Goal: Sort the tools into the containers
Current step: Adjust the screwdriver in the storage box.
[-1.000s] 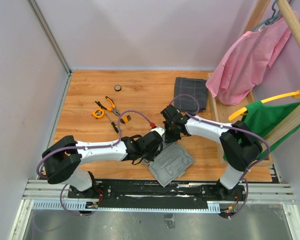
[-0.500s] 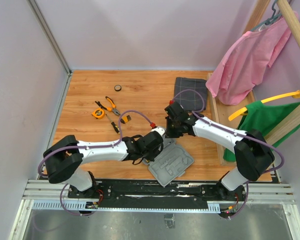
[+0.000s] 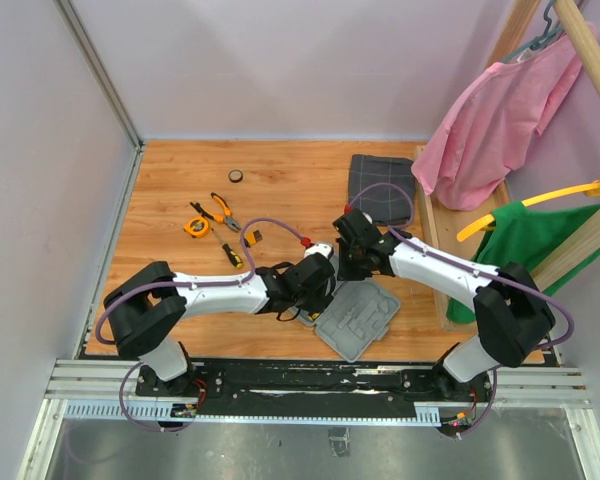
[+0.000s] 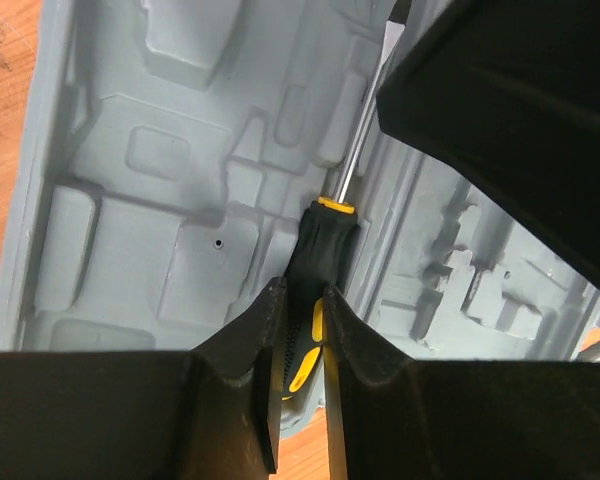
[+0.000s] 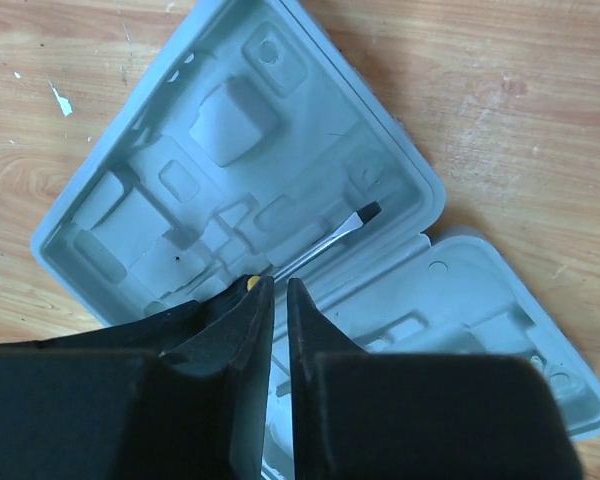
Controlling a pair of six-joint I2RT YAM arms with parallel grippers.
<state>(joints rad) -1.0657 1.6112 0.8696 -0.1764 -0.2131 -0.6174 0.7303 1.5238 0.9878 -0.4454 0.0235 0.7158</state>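
Screwdriver [image 5: 325,238] tip: both wrist views

Left wrist: lower end of the screwdriver [image 4: 318,245] handle buried between my left fingers [image 4: 248,340]; blade tip beside a dark blurred bulk, top right. Tool case [image 4: 130,160] cut off at top and right. Right wrist: handle hidden behind my right fingers [image 5: 242,330]. Overhead: far loose tools [image 3: 197,227] clear enough to name.
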